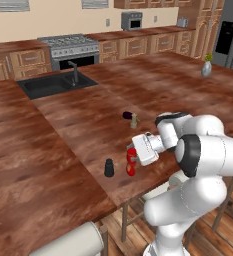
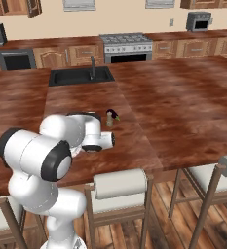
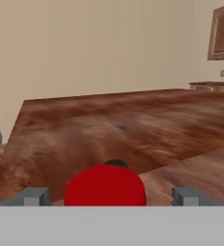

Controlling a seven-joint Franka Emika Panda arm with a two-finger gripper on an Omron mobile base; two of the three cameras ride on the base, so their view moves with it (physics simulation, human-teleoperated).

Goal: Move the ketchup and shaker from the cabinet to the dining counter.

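- Where the hand view looks along the gripper [image 3: 111, 196], its two fingertips [image 3: 36, 196] stand spread wide, one on each side of the ketchup [image 3: 105, 185], whose red top sits between them; no contact is visible.
- Just behind that red top in the hand view, a dark rounded sliver shows; likely the shaker, but I cannot tell.
- Left base view gives the side-on picture: the ketchup [image 1: 131, 161] stands upright on the tabletop [image 1: 63, 125] near its front edge, with the white hand just beside it on its right.
- Same view: the shaker [image 1: 109, 168] stands upright just left of the ketchup, apart from it.
- In the right base view the arm's own bulk covers that spot.
- Farther back, both base views show a small pale object with a dark purple one lying beside it, mid-tabletop; too small to identify.
- The tabletop is glossy reddish-brown wood grain with a black sink [image 1: 50, 84] and faucet [image 1: 74, 71] set into its far side.
- Padded stools [image 2: 120, 187] line the near side in the right base view.
- A grey vase [image 1: 206, 68] stands on the far right of the tabletop in the left base view.
- Along the back wall: stove [image 2: 125, 46], brown drawer units, a microwave [image 1: 132, 21]; refrigerator [image 1: 228, 40] at right.
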